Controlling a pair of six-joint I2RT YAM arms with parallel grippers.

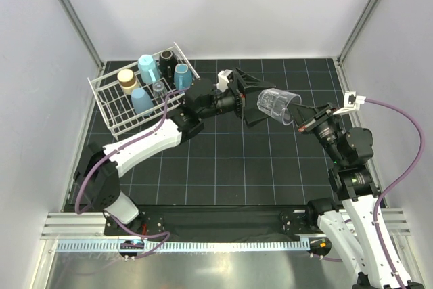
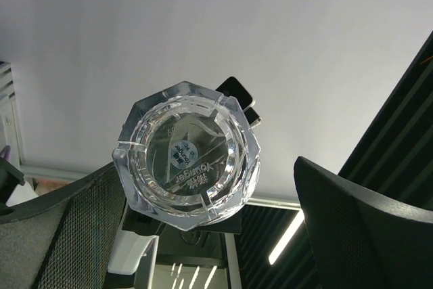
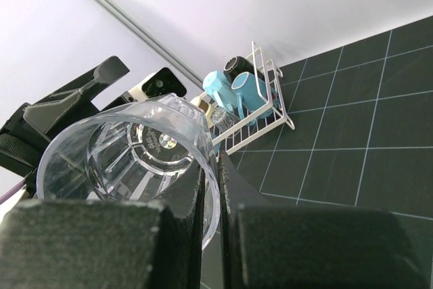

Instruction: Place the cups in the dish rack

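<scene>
My right gripper [image 1: 298, 122] is shut on the rim of a clear glass [image 1: 276, 105], holding it on its side in mid-air above the mat, base toward the left arm. In the right wrist view its fingers [image 3: 233, 235] pinch the glass wall [image 3: 128, 160]. My left gripper [image 1: 260, 104] is open, with its jaws either side of the glass base [image 2: 186, 160] and not touching it. The white dish rack [image 1: 108, 96] at the back left holds a blue tumbler [image 1: 149, 68], a brown cup [image 1: 126, 79], a black mug [image 1: 166, 57], two blue mugs [image 1: 181, 76] and a small clear glass [image 1: 159, 88].
The black gridded mat [image 1: 237, 167] covers the table between white walls. The rack also shows in the right wrist view [image 3: 260, 109]. The left arm [image 1: 149, 143] stretches from the near left across to the middle.
</scene>
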